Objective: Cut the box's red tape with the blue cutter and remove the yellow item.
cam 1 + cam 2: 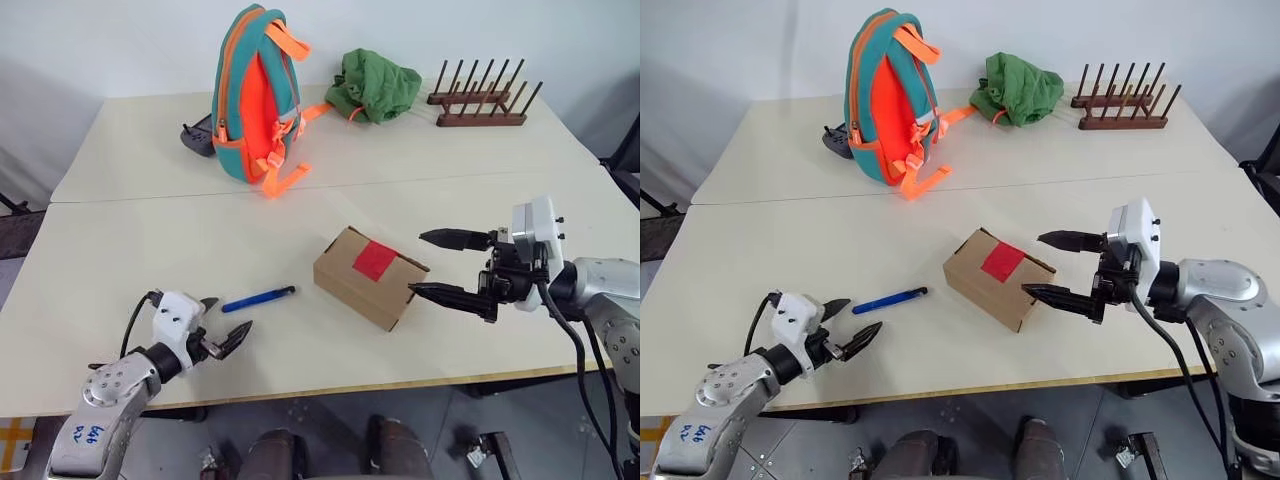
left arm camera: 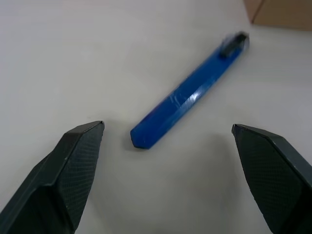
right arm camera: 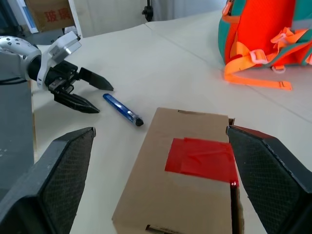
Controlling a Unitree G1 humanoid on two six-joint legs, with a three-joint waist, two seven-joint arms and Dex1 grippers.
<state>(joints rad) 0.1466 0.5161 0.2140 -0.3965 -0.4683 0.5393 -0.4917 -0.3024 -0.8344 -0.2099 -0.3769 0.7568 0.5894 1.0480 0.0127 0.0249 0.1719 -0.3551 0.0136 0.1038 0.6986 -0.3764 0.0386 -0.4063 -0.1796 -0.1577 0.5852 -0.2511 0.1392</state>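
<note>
My left pincer (image 1: 222,332) hangs low over the near left part of the counter (image 1: 120,250), its two black fingers spread wide with nothing between them. Just beyond its tips, and not touching them, lies the blue cutter (image 1: 258,298), flat on the counter. Its long axis runs left to right and slightly away from me: the plain blue end points toward my left pincer, the dark-capped end toward the box (image 1: 370,277).

The box sits near the middle of the counter, right of the cutter and apart from it, flaps closed. It is turned at an angle, its long axis running from far left to near right, one corner toward the cutter. The red tape (image 1: 375,261) lies across the seam on its top, uncut.

My right pincer (image 1: 432,264) is level at the right end of the box, pointing left, fingers wide apart and empty, one tip above the box's top edge, the lower tip close by its end face.

Far back stand an orange-and-teal backpack (image 1: 256,95), a black gadget (image 1: 197,139) beside it, a green cloth (image 1: 378,85) and a wooden rack (image 1: 482,100).
</note>
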